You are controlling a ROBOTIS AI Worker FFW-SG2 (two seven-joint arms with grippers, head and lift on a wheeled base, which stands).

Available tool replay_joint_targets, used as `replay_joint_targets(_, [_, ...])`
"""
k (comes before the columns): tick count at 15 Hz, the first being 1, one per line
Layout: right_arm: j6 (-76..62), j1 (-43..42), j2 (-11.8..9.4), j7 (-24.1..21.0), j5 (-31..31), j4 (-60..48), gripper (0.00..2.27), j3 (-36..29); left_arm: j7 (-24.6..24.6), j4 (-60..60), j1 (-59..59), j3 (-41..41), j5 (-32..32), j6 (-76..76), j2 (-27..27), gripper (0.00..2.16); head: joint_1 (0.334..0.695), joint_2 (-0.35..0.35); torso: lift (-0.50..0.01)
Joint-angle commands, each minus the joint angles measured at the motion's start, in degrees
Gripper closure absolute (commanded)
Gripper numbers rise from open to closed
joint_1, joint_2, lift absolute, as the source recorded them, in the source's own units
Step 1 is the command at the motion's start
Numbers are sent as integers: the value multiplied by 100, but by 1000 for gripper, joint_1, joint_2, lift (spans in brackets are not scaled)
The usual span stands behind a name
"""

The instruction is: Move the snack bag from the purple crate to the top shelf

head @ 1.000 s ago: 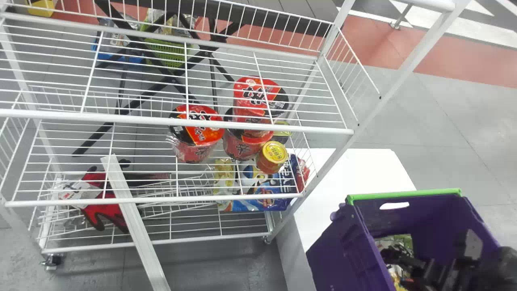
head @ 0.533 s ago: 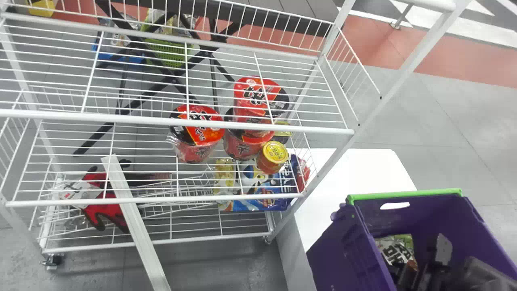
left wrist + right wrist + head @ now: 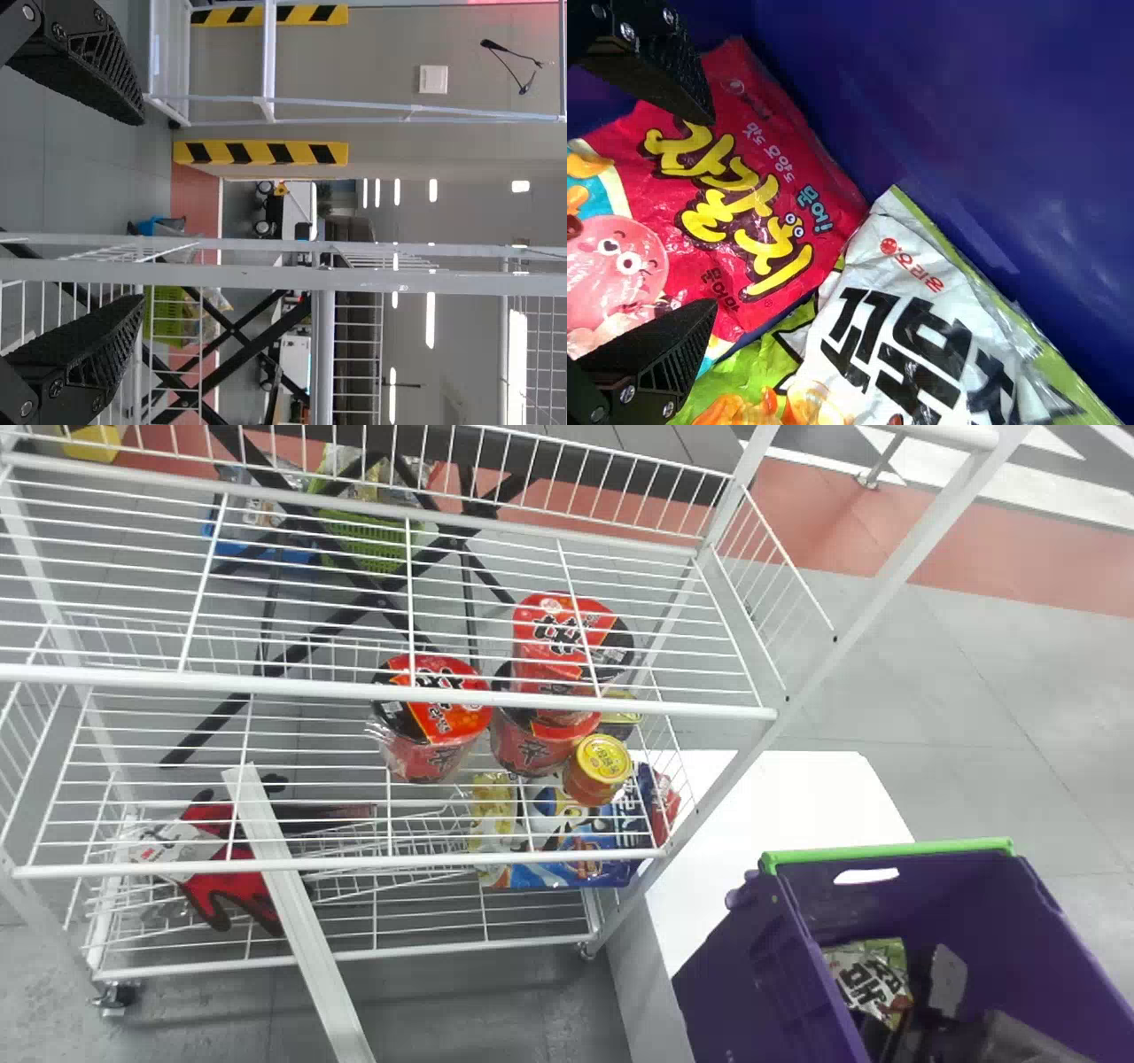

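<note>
Left pincer point(image 3: 142, 211): wide, nothing held, beside the wire rack; apparently spare to this job.
Upper wire shelf point(image 3: 301, 685): presumably the top shelf, the destination; guards at back and side should check a sliding bag.
Noodle cups point(image 3: 430, 757): one tier down, lids up, one apparently stacked to save room.
Jar point(image 3: 600, 760): yellow lid, just beside the cups.
Surface point(image 3: 788, 802): white, next to the rack.
Purple crate point(image 3: 740, 974): open-topped, near the rack, suiting a short carry.
White-and-green bag point(image 3: 921, 310): in the crate, against the red one.
Red snack bag point(image 3: 757, 168): in the crate, face up; likely the one wanted.
Right pincer point(image 3: 713, 212): wide, unloaded, over the red bag, probably to pinch it.
</note>
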Motion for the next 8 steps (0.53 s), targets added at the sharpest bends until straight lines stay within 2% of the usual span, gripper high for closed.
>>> replay_joint_targets(1, [-383, 54, 29, 9, 5, 115, 87, 61, 0, -4, 1, -42, 0, -11, 4, 110, 695, -350, -453])
replay_joint_targets(8, [-1227, 142, 134, 70, -74, 458, 87, 307, 0, -4, 36, -69, -18, -46, -4, 110, 695, -350, -453])
